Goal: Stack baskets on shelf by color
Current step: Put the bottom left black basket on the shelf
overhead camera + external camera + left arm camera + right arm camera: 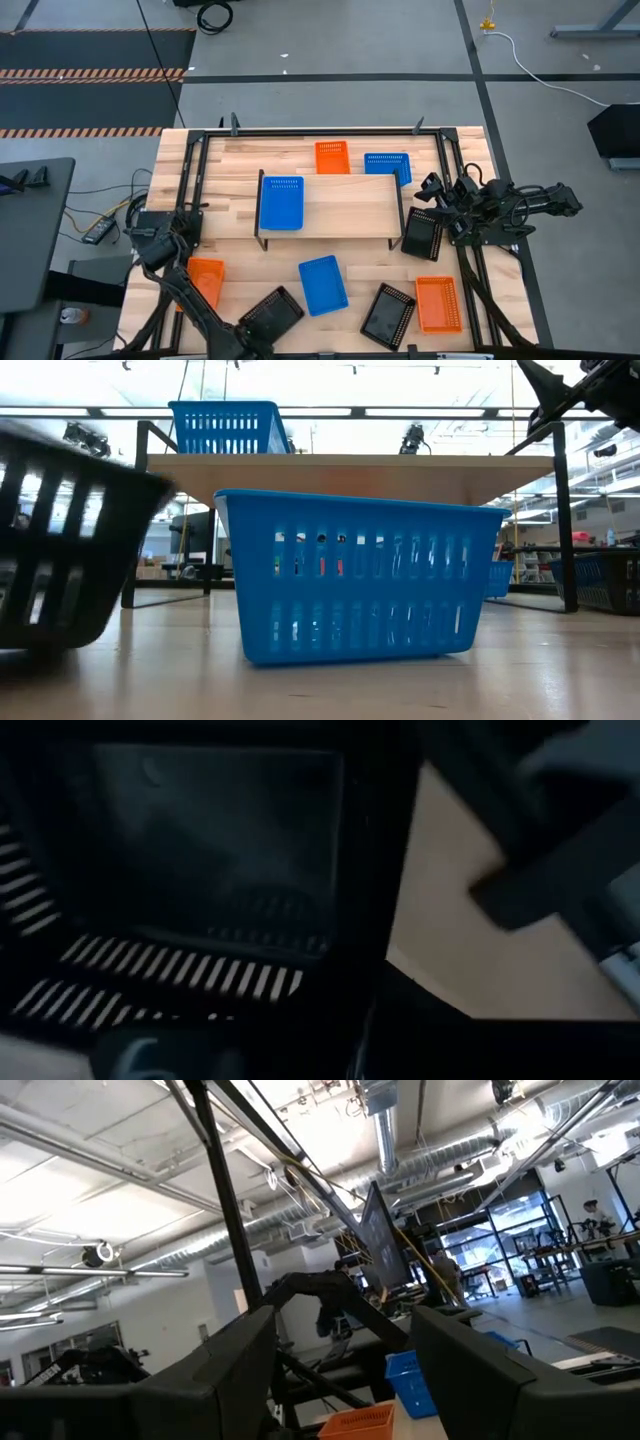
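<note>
The light-wood shelf (345, 205) stands mid-table with one blue basket (281, 203) on its left end, also in the low view (228, 427). Another blue basket (323, 284) sits on the table in front of it (360, 575). My left gripper (248, 335) is at a black basket (272, 314) near the table's near edge, shut on it. My right gripper (340, 1380) is open and raised beside the shelf's right end (437, 190), above a black basket (422, 235). My left gripper holds the black basket by a side wall (365, 920) at its near-left side. The wrist view looks down into the basket's hollow, and the fingers themselves do not show. In the low view the basket (70, 540) sits tilted, its left end higher than its right.
Scattered on the table are orange baskets (205, 280) (438, 303) (332, 157), a black basket (388, 314) and a blue basket (388, 165) behind the shelf. A dark metal frame (320, 131) runs round the table. Bare shelf top lies right of the blue basket.
</note>
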Robot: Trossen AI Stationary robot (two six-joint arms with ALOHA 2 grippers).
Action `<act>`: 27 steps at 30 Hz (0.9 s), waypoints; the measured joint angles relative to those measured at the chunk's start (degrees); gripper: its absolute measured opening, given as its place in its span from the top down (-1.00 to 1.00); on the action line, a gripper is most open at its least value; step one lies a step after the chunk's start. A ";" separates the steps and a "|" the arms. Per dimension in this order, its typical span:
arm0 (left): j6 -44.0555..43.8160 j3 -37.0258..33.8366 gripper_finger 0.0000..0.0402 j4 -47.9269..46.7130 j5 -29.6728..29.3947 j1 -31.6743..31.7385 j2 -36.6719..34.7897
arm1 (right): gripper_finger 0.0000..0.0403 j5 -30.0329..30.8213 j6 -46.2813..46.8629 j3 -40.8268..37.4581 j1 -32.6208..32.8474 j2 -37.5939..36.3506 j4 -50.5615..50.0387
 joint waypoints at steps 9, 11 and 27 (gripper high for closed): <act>-7.82 13.03 0.98 -3.13 -8.18 2.77 0.00 | -0.19 0.02 0.00 0.00 0.00 0.00 -0.44; -9.53 15.34 0.98 -3.57 -9.01 3.69 0.00 | -0.19 0.02 0.00 0.00 0.00 0.00 -0.80; -11.08 25.96 0.98 -1.75 -23.81 14.50 0.02 | -0.19 0.02 0.00 0.00 0.00 0.00 -1.33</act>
